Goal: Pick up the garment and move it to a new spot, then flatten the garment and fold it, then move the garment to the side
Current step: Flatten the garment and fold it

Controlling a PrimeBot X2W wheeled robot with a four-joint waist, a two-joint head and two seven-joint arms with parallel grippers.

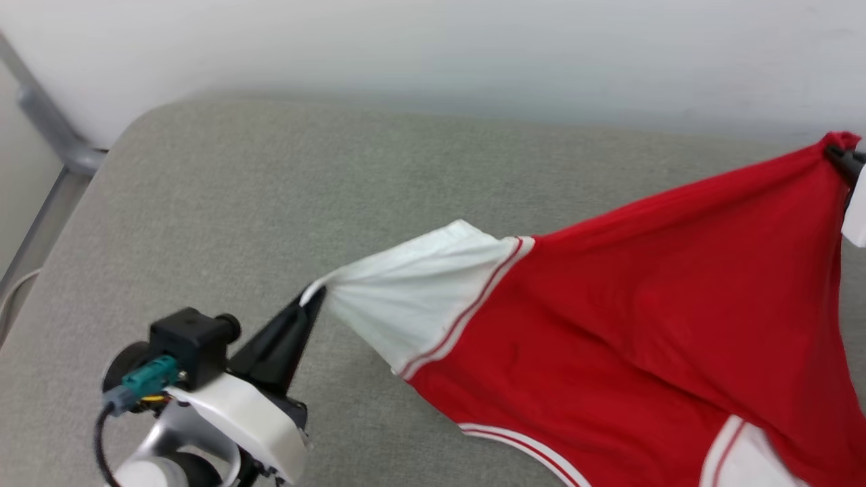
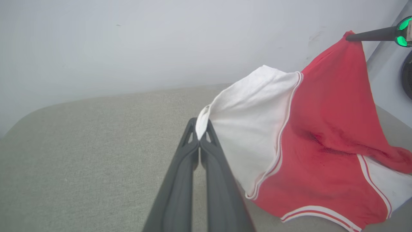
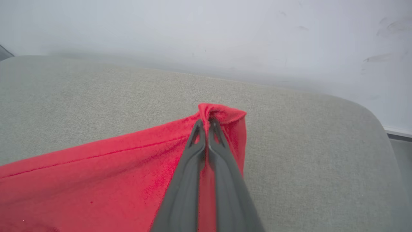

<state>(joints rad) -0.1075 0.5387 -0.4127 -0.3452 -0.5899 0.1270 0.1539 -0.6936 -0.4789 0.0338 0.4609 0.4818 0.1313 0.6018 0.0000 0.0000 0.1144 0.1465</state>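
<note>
Red, white-sleeved garment (image 1: pixel 609 304) hangs stretched, left gripper (image 2: pixel 200 129) and right gripper (image 3: pixel 206 121) each clamped on it

Soft matt jersey cloth on the garment (image 1: pixel 643 304), red body and white sleeve, creasing finely where it's stretched (striped trim looks just as matt). The fingers (image 2: pixel 178 183) are smooth, dark, matt plastic. Near left, a glossy white plastic wrist shell (image 1: pixel 250 412). Underneath, the cushion (image 1: pixel 338 189) is coarse woven grey cloth. Far left, a dull metal tube (image 1: pixel 47 122).

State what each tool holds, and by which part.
The left tool pinches the T-shirt by a white sleeve's edge; the right tool pinches its red corner.
</note>
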